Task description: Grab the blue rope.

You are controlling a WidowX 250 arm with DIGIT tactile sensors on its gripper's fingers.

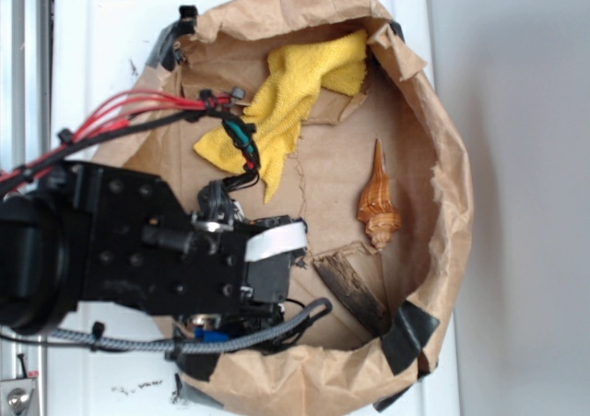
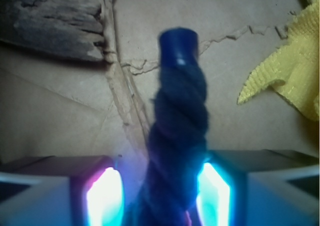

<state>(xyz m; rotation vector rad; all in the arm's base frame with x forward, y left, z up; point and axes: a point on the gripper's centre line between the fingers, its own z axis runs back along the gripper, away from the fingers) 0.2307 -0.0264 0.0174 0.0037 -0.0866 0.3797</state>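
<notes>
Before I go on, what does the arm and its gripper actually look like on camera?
The arm is boxy matte black with visible screw holes. A bundle of red and black wires runs along it, and a grey braided cable loops beneath. A white band wraps the wrist end. In the wrist view the gripper has pale grey fingers with glowing blue-pink inner pads.

Black boxy arm (image 1: pixel 120 250), red wires (image 1: pixel 129 112), grey braided cable (image 1: pixel 230 338).

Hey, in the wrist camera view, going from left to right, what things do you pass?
Dark piece of wood at upper left → blue rope in the middle, running up from between the gripper fingers → yellow cloth at the right edge.
</notes>
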